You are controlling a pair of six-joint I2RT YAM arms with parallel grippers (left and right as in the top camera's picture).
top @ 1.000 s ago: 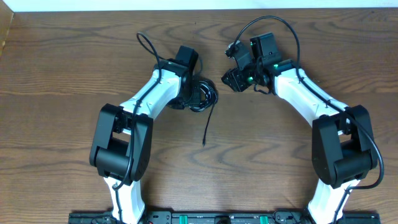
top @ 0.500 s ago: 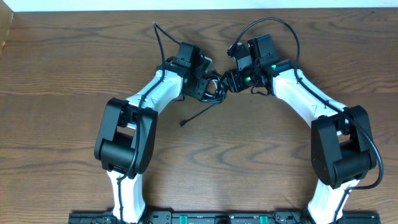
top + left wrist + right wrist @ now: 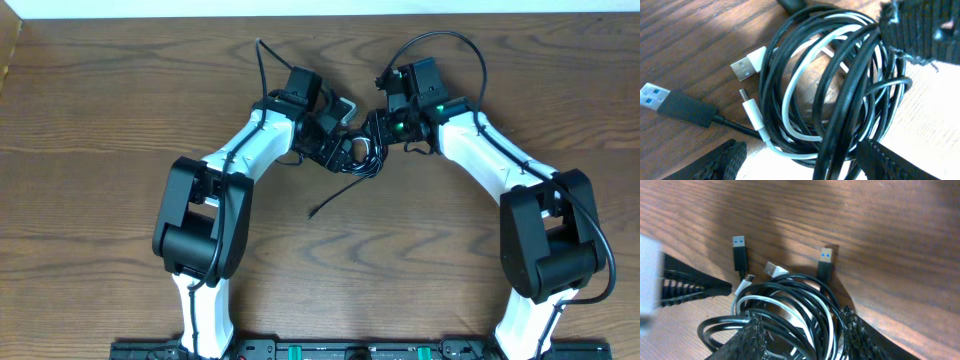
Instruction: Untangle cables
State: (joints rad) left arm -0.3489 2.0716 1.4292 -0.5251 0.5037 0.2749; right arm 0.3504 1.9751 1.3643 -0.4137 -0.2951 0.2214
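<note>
Barely started: the cables (image 3: 840,87) are one tangled coil, far-middle of the table (image 3: 120,100). Left gripper (image 3: 797,162) jaws wide; right gripper (image 3: 802,335) straddles the coil, can't tell if it's pinching.

This is a robotics lab bench. 2 white-and-black robot arms, the left arm (image 3: 245,150) and the right arm (image 3: 490,150), rise from a black rail (image 3: 330,351) of connectors along the near edge of a brown wood-grain table (image 3: 90,200). Green lights (image 3: 400,126) glow on the right arm's wrist, and a pale strip (image 3: 200,8) runs behind the table's far edge.
</note>
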